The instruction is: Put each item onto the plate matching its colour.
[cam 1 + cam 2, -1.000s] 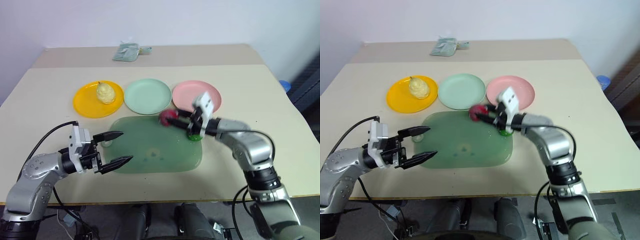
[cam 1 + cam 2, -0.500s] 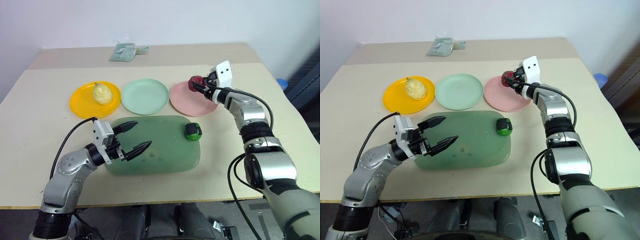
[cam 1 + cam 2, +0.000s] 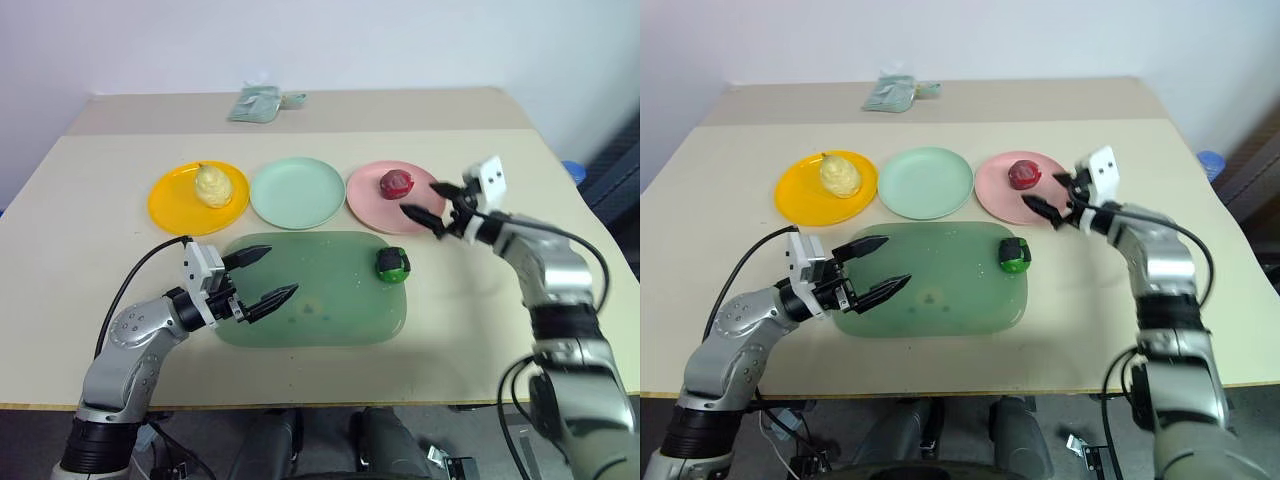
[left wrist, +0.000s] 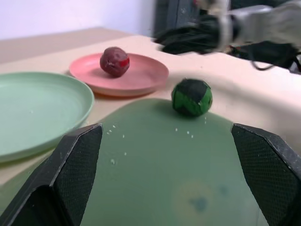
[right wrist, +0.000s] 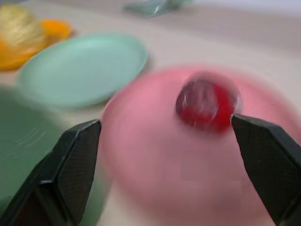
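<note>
Red-magenta fruit sits on the pink plate, toward its far side, and nothing grips it. Next along the row, the mint green plate lies bare in the middle, and the orange-yellow plate at the left carries the pale yellow bumpy pear. The green-and-black chunk rests on the right end of the translucent green mat, which lies on the counter just in front of the plates, near the pink plate's edge but apart from it.

The right pincer hangs over the near right rim of the pink plate, its black fingers spread wide and holding nothing, pointing toward the fruit. The left pincer hovers over the left end of the mat, fingers likewise spread and empty, aimed across the mat toward the chunk. A crumpled pale green packet lies at the far side of the counter.
</note>
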